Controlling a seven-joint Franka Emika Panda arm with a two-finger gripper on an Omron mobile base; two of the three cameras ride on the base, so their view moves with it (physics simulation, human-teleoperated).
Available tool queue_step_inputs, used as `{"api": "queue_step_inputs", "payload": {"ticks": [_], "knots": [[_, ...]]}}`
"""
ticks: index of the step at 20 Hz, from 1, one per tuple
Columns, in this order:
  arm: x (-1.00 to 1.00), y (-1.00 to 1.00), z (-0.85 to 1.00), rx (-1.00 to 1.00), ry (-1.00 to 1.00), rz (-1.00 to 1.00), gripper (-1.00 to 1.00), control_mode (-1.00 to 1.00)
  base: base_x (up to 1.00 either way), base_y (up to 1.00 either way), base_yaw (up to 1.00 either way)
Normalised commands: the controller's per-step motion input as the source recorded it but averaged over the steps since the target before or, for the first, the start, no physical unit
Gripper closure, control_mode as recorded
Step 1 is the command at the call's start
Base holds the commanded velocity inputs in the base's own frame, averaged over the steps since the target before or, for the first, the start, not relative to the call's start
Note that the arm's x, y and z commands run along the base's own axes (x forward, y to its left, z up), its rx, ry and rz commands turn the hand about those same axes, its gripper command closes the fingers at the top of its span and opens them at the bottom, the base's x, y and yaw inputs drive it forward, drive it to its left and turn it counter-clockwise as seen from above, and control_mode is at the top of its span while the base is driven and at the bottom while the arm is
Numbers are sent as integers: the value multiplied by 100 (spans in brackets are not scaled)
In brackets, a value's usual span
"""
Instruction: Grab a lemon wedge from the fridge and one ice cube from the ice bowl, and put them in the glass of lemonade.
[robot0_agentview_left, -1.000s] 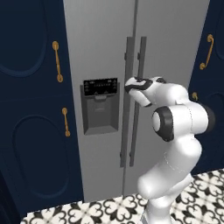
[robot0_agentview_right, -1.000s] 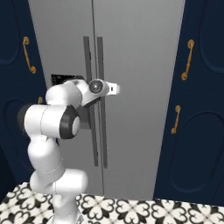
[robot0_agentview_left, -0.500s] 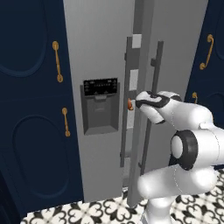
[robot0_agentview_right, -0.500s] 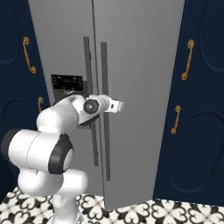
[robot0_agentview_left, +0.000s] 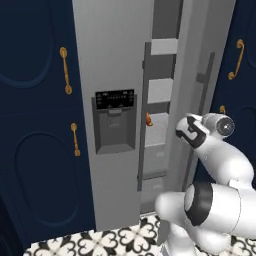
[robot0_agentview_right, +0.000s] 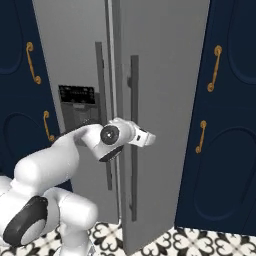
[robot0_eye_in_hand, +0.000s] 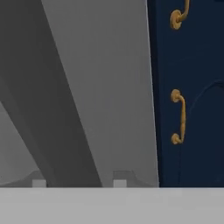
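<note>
**Fridge door ajar, gripper on its handle**

On the far left of the left base view stand navy cabinets (robot0_agentview_left: 35, 125) with gold handles (robot0_agentview_left: 65, 70). Next comes the fridge (robot0_agentview_left: 112, 65) — its left door shut, with the black dispenser panel (robot0_agentview_left: 115, 121) set in it. Right of that panel a gap shows the inside: pale shelves (robot0_agentview_left: 159, 90) stacked one above another, and a small orange thing (robot0_agentview_left: 148, 119) on one of them, too small to name. The right door (robot0_agentview_left: 192, 75) stands swung outward, edge-on to that camera.

The gripper (robot0_eye_in_hand: 78, 183) sits at that door's long vertical handle (robot0_eye_in_hand: 48, 109). In the hand view the grey bar runs down between the two fingertips (robot0_eye_in_hand: 120, 183) — the jaws narrowed about it, a tip either side. Further right, more navy cabinet (robot0_agentview_right: 227, 115) with gold pulls (robot0_agentview_right: 215, 67).
</note>
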Motion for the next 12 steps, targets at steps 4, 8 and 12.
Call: {"api": "queue_step_inputs", "payload": {"ticks": [4,8,12], "knots": [[-55,-100,68,17,25,-6,100,-100,0,0,0],[-49,-100,65,16,19,-1,100,-100,0,0,0],[-46,-56,58,9,8,2,100,-100,0,0,0]]}}
